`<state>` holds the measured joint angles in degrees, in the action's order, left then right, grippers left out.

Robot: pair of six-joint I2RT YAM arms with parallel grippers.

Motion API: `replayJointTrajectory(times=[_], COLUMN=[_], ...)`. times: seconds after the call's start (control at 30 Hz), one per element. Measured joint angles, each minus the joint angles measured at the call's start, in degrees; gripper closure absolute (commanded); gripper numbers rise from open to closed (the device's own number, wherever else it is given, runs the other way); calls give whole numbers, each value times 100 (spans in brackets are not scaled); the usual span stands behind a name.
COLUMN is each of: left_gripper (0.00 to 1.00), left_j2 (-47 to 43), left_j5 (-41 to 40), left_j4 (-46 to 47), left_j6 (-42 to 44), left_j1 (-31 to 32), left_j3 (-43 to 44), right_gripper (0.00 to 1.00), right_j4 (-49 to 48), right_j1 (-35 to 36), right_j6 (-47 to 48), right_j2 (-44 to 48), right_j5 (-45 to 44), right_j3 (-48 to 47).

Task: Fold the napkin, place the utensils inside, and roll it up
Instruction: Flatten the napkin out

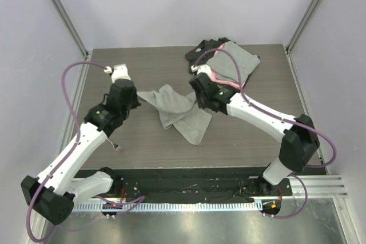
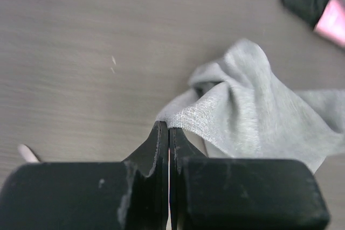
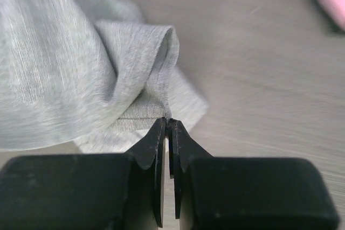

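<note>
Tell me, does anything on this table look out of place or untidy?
The napkin is not flat: it lies bunched and twisted mid-table, held at opposite edges by the left gripper and the right gripper. The fork lies apart, beside the left arm.

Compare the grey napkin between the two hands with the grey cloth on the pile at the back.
The napkin is bunched and creased, while the grey cloth lies fairly flat. The napkin is pinched at two edges by the left hand and the right hand; the grey cloth is untouched. The napkin sits on the table; the grey cloth sits on a black cloth and a pink cloth. Both are plain light grey fabric.
</note>
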<state>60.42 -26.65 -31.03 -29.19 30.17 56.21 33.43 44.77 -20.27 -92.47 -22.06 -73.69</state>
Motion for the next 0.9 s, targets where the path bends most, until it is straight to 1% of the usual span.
replayJointTrajectory(times=[0.2,0.4,0.5,0.67,0.8,0.9], left_gripper=[100,100,100,100,100,100], left_j2=[-162,-101,-92,-90,70,247], left_j5=[-212,-437,-457,-323,-26,98], left_j4=[-402,-688,-763,-896,-1040,-1060], left_j6=[525,1156,1410,1759,1956,2100], left_j1=[-470,-610,-610,-603,-586,-584], left_j3=[1331,3003,3840,4870,5425,5571], right_gripper=[99,99,99,99,99,99], right_j4=[702,1207,1287,1309,1132,979], right_j1=[-201,-315,-310,-273,-212,-262], right_j6=[463,975,1198,1508,1746,1941], right_j2=[372,684,1139,1902,2181,2133], right_j5=[-1231,-2017,-2218,-2326,-2258,-2225], right_j3=[-1123,-2085,-2371,-2914,-3534,-3705])
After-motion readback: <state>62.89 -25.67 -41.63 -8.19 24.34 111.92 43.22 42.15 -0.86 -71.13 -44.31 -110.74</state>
